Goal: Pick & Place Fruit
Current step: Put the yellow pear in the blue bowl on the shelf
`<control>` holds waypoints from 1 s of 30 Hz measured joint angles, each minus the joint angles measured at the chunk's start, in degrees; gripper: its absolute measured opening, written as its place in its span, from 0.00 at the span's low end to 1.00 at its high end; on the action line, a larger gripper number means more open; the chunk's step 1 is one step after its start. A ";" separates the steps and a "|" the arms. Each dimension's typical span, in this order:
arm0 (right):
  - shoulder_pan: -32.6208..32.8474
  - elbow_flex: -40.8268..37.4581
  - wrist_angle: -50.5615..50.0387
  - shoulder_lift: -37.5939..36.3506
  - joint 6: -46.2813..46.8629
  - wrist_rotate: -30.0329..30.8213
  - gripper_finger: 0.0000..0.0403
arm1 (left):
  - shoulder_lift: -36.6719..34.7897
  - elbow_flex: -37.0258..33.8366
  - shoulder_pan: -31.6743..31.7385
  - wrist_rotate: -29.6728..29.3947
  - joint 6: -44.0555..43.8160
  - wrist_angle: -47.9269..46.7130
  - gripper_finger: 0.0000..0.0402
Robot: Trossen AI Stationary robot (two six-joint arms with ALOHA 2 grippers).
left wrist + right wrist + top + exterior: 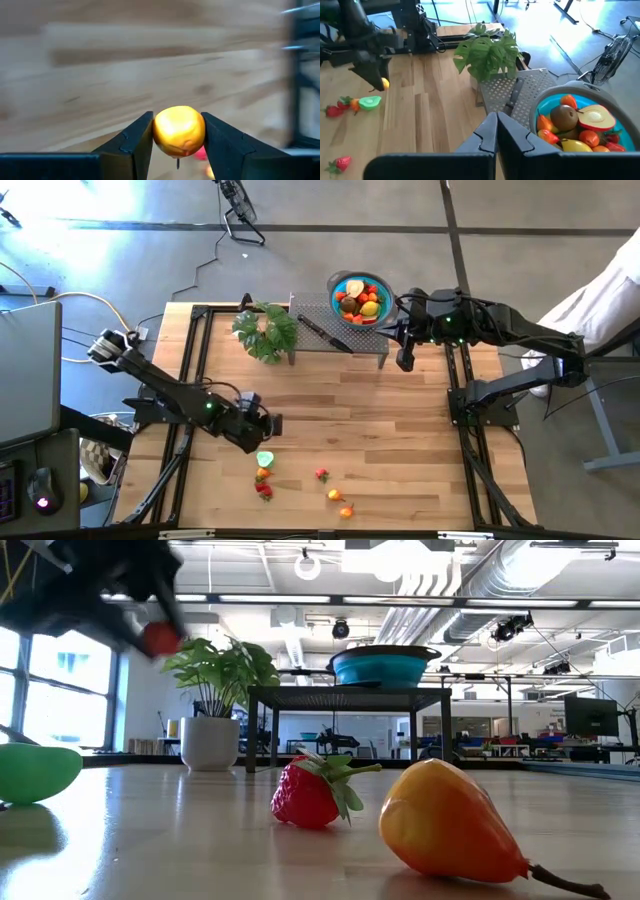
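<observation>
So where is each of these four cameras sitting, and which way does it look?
High view: above the table, looking straight down; both arms show.
Low view: at tabletop height, looking across at a strawberry and a pear-shaped fruit; a dark arm at the top.
Left wrist view: on the left arm, looking past the left gripper holding a yellow fruit.
Right wrist view: on the right arm, behind the shut right gripper.
Shared: high and right wrist views both show the blue bowl.

Blue bowl; yel-orange fruit; red strawberry; green lime.
</observation>
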 joint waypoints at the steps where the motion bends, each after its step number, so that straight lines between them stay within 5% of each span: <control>1: 0.00 0.00 0.01 0.00 0.00 -0.05 0.01 | -0.79 0.00 0.00 -1.63 1.73 1.55 0.38; 7: 0.00 0.00 0.67 0.00 0.00 -1.15 0.01 | -4.41 0.00 0.02 -13.72 16.96 14.33 0.38; 15: 0.00 0.00 4.92 -0.02 0.46 -13.25 0.01 | -6.84 0.02 0.04 -26.05 50.27 36.73 0.38; 22: 0.02 0.00 8.45 0.09 0.50 -24.97 0.01 | -7.10 0.02 0.04 -27.91 76.14 54.37 0.38; 30: 0.59 0.09 12.31 2.94 0.62 -30.97 0.01 | -7.10 0.07 0.04 -27.91 88.58 61.87 0.38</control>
